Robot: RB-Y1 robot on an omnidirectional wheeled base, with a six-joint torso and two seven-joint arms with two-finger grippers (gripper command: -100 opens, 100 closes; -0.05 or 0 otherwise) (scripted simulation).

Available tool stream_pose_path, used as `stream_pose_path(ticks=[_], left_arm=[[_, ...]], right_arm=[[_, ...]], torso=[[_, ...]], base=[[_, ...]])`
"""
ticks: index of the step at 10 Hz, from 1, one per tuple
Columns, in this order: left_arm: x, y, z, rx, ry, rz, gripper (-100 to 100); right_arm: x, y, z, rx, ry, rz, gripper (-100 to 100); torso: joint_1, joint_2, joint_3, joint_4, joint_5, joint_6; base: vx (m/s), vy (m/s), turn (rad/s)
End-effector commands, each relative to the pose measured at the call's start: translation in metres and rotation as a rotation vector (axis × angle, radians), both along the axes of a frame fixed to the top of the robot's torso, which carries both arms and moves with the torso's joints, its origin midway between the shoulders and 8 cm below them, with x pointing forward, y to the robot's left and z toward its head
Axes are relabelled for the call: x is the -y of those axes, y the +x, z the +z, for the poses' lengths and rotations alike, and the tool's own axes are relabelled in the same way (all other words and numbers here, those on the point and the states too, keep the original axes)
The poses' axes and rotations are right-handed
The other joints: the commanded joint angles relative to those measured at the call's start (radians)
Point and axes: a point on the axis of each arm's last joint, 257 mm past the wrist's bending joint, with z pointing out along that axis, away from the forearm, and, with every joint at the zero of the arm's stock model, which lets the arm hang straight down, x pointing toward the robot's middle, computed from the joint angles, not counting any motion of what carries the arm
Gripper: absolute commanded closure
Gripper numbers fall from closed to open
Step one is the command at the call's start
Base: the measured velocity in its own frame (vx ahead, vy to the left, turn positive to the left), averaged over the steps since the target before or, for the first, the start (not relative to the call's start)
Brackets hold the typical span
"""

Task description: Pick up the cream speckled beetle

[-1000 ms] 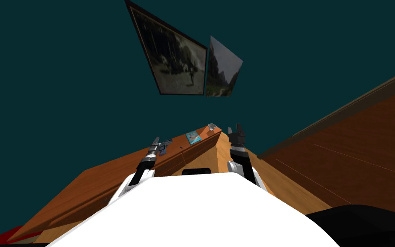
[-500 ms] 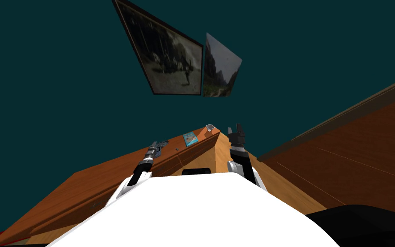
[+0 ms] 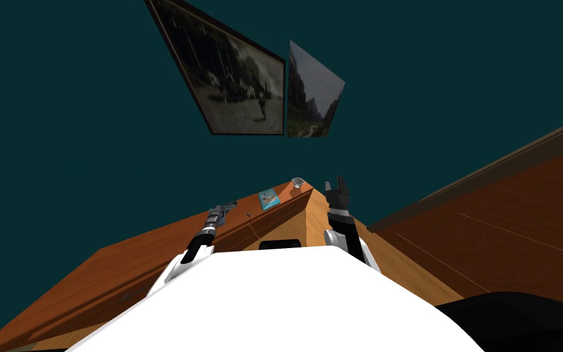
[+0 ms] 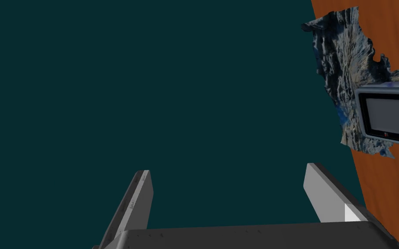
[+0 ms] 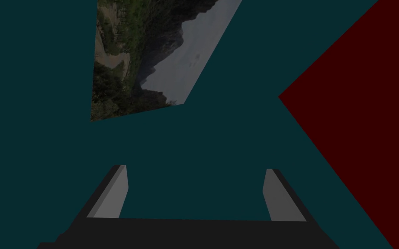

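My left pincer (image 4: 229, 169) is spread wide, about a third of its view across, and holds nothing; no finger touches anything. It hangs over the desk (image 3: 152, 256) and points at the teal wall (image 4: 151, 86), with the desk's orange top running past the outside of one finger. Beyond that finger, clear of it, a ragged blue-grey mottled scrap (image 4: 345, 56) lies on the desk, and a grey handheld console (image 4: 389, 114) lies across its near part.

The beetle (image 3: 248, 214) may be the tiny dark speck on the desk, between the left pincer and a teal card (image 3: 268, 199); it is too small to be sure. Past the card, near the desk's far corner, stands a small cup (image 3: 298, 181).

My right pincer (image 3: 334, 182) is raised just off the desk's end, also spread and empty.
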Motion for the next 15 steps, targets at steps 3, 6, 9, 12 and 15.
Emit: stream_pose_path(ticks=[3, 6, 9, 12, 15], left_arm=[[-0.018, -0.010, -0.030, -0.074, -0.016, 0.046, -100], [-0.036, -0.020, -0.063, -0.157, -0.041, 0.096, -100], [-0.051, -0.026, -0.100, -0.255, -0.082, 0.149, -100], [-0.055, -0.033, -0.121, -0.304, -0.104, 0.169, -100], [-0.057, -0.034, -0.142, -0.359, -0.135, 0.190, -100]], right_arm=[[0.000, 0.000, 0.000, 0.000, 0.000, 0.000, 0], [0.000, 0.000, 0.000, 0.000, 0.000, 0.000, 0], [0.000, 0.000, 0.000, 0.000, 0.000, 0.000, 0], [0.000, 0.000, 0.000, 0.000, 0.000, 0.000, 0], [0.000, 0.000, 0.000, 0.000, 0.000, 0.000, 0]], torso=[[0.000, 0.000, 0.000, 0.000, 0.000, 0.000], [-0.002, -0.001, -0.001, 0.000, 0.000, 0.000], [-0.001, -0.001, 0.000, 0.000, 0.000, 0.000], [0.001, -0.002, -0.001, 0.000, 0.000, 0.000], [0.004, 0.001, 0.000, 0.000, 0.000, 0.000]], base=[[0.040, -0.087, 0.015], [0.060, -0.105, 0.021], [0.067, -0.103, 0.019], [0.067, -0.067, 0.010], [0.038, -0.041, 0.010]])
